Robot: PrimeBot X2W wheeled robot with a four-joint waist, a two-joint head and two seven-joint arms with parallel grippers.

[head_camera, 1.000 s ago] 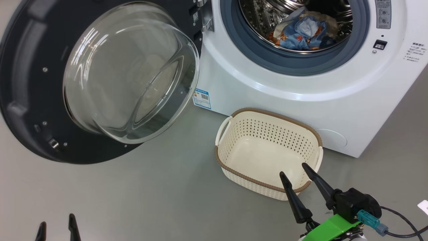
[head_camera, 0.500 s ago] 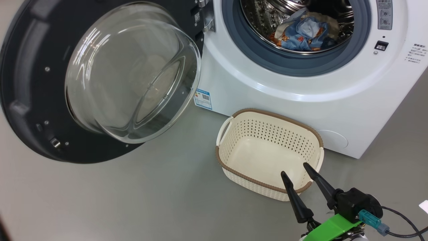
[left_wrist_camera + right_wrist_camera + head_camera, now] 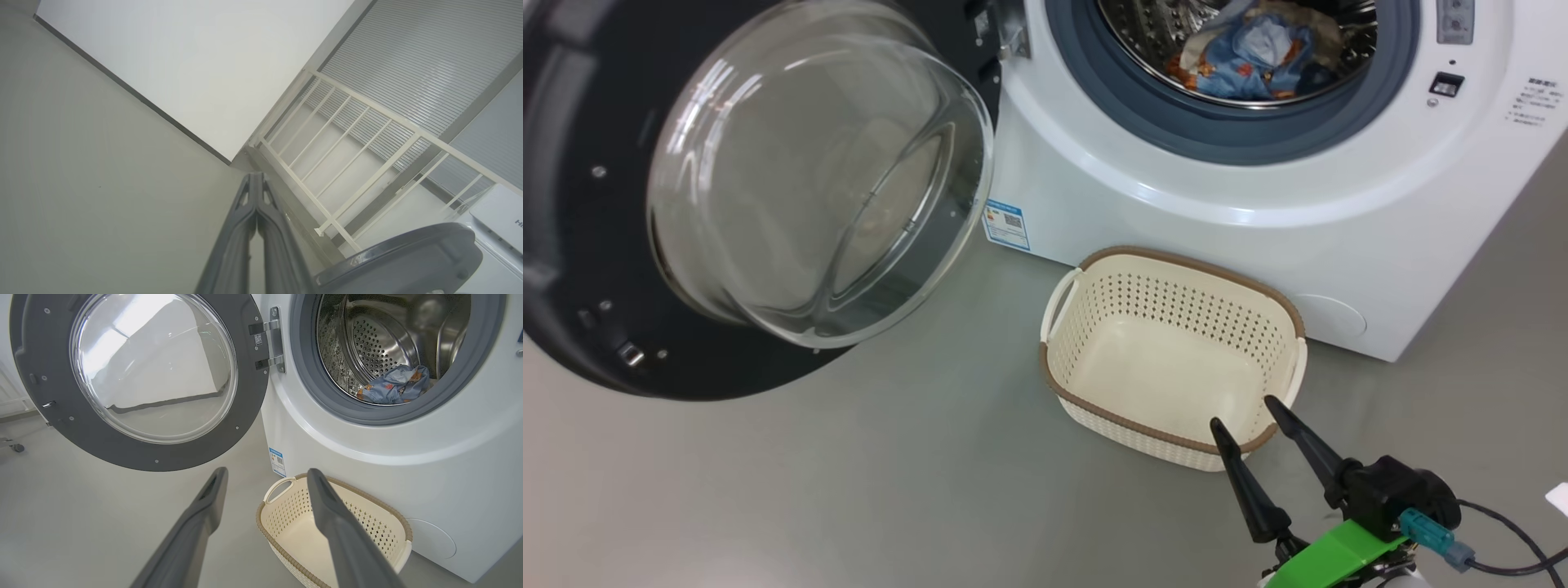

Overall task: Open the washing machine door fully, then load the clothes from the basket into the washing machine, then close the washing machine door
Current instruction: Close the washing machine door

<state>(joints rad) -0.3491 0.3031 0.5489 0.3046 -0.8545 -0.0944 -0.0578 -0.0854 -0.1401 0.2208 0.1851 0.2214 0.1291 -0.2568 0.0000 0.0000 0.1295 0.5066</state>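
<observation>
**Basket emptied, clothes in the drum, door not yet closed**

The large round glossy black washing machine door (image 3: pixel 809 188), with its bulging clear glass window, stands swung wide to the left of the big white front-loading washing machine (image 3: pixel 1176 220). Inside the perforated steel drum (image 3: pixel 376 347) lie the clothes (image 3: pixel 1250 53): a crumpled light blue garment with orange prints, with some cream fabric beside it. The small cream-white perforated plastic basket (image 3: pixel 1168 306) with a brown rim sits on the grey floor (image 3: pixel 849 490) just in front of the machine, with nothing in it. The right tool (image 3: pixel 1243 412) hovers at the basket's near rim, fingers spread wide, holding nothing. The left tool (image 3: pixel 256 176) has its fingers pressed together, empty, pointing towards a pale wall (image 3: pixel 184 61) and a white railing (image 3: pixel 359 134). Opening and loading look done; closing the door appears to be what is left.
</observation>
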